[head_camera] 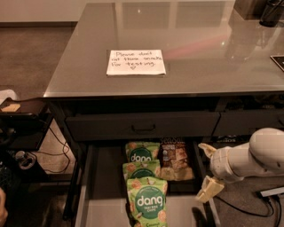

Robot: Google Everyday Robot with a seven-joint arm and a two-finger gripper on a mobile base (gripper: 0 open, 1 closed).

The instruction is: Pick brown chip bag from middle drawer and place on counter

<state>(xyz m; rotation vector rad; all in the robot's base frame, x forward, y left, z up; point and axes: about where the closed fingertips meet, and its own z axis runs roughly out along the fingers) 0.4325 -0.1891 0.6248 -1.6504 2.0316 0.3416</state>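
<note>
Hovering below counter [199,66] front edge, toward right corner, gripper [208,170] is being held wide open, empty, just right of middle drawer [104,208]. Brown chip bag [176,159] is lying inside, beside green bags [146,201].

Green bags [146,201] read "dang"; paper note [136,62] reads "for testing".

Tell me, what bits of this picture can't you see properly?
All in the camera view:
- Brown chip bag: lettering too blurred to read.
- Front green bag: bottom cut off by the lower edge; it covers part of the green bags behind.
- Middle drawer: near end cut off by the lower edge.
- End effector, open, right of the drawer: its arm is cut off by the right edge.
- Dark object on the counter: cut off by the top edge.
</note>
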